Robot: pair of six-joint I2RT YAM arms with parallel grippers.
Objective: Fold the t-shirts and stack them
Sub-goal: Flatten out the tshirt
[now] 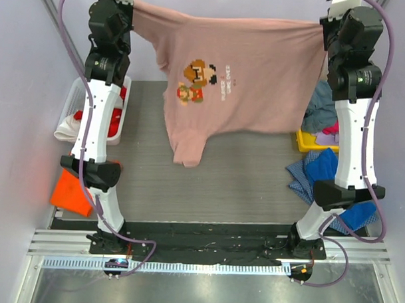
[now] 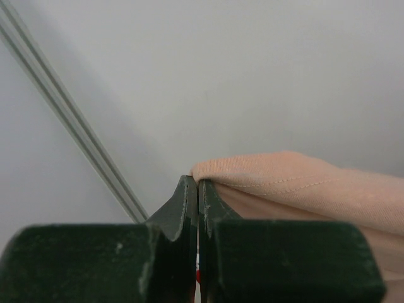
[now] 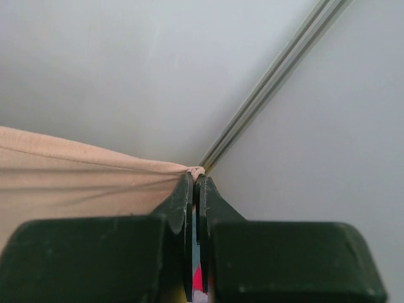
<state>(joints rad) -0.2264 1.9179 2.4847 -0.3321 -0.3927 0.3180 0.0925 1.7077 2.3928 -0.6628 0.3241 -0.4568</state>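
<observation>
1. Grey table filled the middle of the top view, with purple walls around it.
2. Dusty-pink t-shirt hung spread out above the far part of the table, stretched between the two arms by its top edge. The print (a pixel character with small text) faced the camera. One sleeve drooped lowest at the lower left; whether it touched the table could not be told.
3. Left arm and right arm both stood raised, one at each top corner of the shirt.
4. White basket sat at the table's left edge with red fabric inside.
5. Grey-teal t-shirts were heaped over a yellow bin on the right, with blue t-shirts just in front of it.
6. Orange t-shirt lay at the near left, beside the left arm's base.
7. Left gripper had its fingers pressed together, pinching a folded pink edge.
8. Right gripper was closed the same way, with a bunched pink corner nipped at its tips.
</observation>
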